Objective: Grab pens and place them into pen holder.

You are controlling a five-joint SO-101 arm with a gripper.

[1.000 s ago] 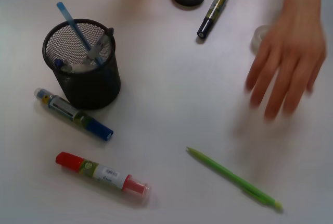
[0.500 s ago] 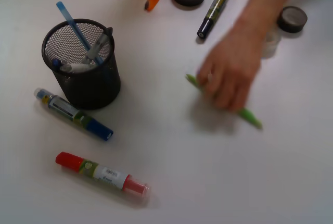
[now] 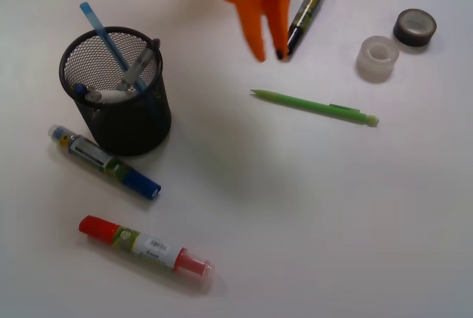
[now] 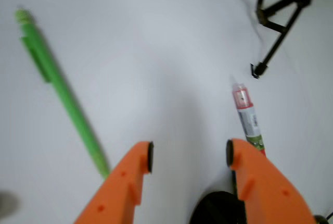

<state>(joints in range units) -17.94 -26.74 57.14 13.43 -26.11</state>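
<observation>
No readable text anywhere. Red marker [image 3: 145, 246], near left on desk: white label with dark print, too small to read; same marker in wrist view [image 4: 249, 120], label blurred. Blue marker [image 3: 103, 161] beside pen holder [image 3: 118, 90]: label marks illegible. Dark marker [image 3: 303, 16], far side: yellowish band, nothing legible.

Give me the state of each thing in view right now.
Tool: open, empty, above the table.
Holder: upright, pens inside.
Green pen: lying flat, loose.
Red marker: lying flat, capped.
Blue marker: lying flat beside the holder.
Dark marker: lying flat, partly behind the tool.
Clear tape: flat.
Black tape: flat.
</observation>
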